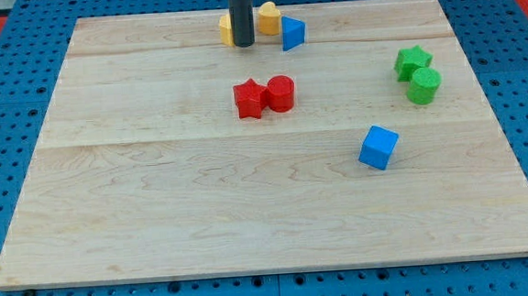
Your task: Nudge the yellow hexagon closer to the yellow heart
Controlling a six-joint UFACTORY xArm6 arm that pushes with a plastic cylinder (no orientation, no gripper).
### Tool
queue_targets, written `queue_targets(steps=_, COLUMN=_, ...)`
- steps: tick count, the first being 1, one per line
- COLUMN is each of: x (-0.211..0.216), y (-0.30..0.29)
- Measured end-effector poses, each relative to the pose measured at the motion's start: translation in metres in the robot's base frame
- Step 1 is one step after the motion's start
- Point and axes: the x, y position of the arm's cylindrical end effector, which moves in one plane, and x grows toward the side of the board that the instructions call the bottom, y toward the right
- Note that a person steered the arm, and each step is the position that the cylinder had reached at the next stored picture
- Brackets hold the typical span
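The arm carries no pincer; it ends in a straight dark rod that holds nothing. My tip (244,44) rests on the wooden board (157,200) close to the top edge, near the middle of that edge.

The yellow hexagon (226,29) lies just to the view's left of the rod and is mostly hidden behind it; only a narrow yellow strip is visible. Its facing direction and long axis cannot be determined from this view. The tip appears to touch the block or to stand just beside it.

The yellow heart (269,18) sits just to the view's right of the rod, near the top edge. Its orientation is not clear. A blue triangular block (293,33) touches the heart on the right, with one point directed toward the view's right.

Near the board centre, a red star (249,99) and a red cylinder (281,94) stand in contact. Near the right edge, a green star (413,62) and a green cylinder (424,86) stand together. A blue cube (378,147) sits below them, well apart.

The board is pale, grained plank wood. The blocks are matte, solid-coloured pieces.
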Motion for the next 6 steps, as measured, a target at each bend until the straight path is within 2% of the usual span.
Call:
queue_targets(steps=3, x=0.002, y=-0.082)
queue_targets(steps=6, x=-0.031, y=-0.042)
